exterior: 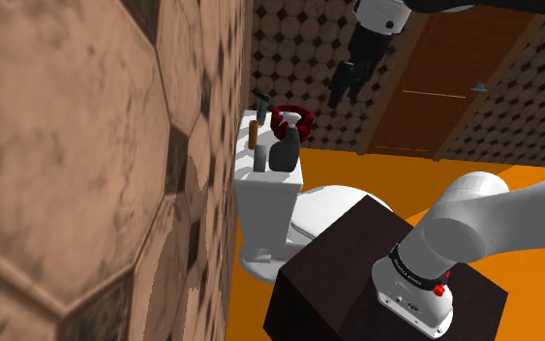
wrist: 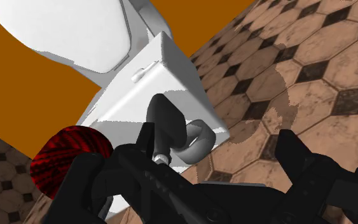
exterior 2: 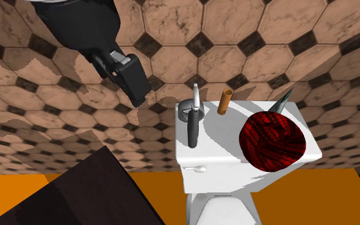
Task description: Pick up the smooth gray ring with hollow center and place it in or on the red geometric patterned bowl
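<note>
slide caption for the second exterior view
End effector hovers near a toilet tank bearing a gray ring, dark bottle and red patterned bowl.

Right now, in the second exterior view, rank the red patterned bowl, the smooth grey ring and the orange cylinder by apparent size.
1. Red patterned bowl, largest.
2. Smooth grey ring and orange cylinder: about alike; the ring is partly covered by a dark bottle, so unranked.

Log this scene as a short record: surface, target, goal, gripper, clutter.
surface: white toilet tank lid
target: gray ring on the lid, partly hidden by a dark bottle
goal: red patterned bowl on the lid, apart from the ring
gripper: gripper open, in the air, holding nothing
clutter: brown cylinder standing near the wall
</note>
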Motion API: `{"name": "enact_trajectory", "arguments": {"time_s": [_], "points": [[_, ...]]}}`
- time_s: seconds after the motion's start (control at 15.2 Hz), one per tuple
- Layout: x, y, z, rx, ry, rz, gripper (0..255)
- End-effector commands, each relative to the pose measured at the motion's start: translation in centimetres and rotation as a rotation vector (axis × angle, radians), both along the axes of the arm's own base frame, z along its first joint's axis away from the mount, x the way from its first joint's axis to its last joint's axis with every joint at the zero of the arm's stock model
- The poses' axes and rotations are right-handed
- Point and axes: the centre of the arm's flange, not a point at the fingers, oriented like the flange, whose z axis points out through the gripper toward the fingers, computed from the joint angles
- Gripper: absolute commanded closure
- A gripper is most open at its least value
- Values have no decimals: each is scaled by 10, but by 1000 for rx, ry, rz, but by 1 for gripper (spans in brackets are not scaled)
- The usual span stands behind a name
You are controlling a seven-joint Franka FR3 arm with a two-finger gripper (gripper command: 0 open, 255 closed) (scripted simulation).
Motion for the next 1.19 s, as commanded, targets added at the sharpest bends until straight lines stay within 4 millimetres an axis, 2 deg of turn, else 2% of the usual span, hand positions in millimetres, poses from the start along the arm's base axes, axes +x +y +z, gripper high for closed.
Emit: {"name": "enact_trajectory", "arguments": {"time_s": [0.0, 0.53, 1.12], "points": [[0, 0, 0, 0, 0, 0, 0], [45, 30, -88, 11, -43, -139, 0], [105, 56, -184, 23, -92, -296, 0]]}}
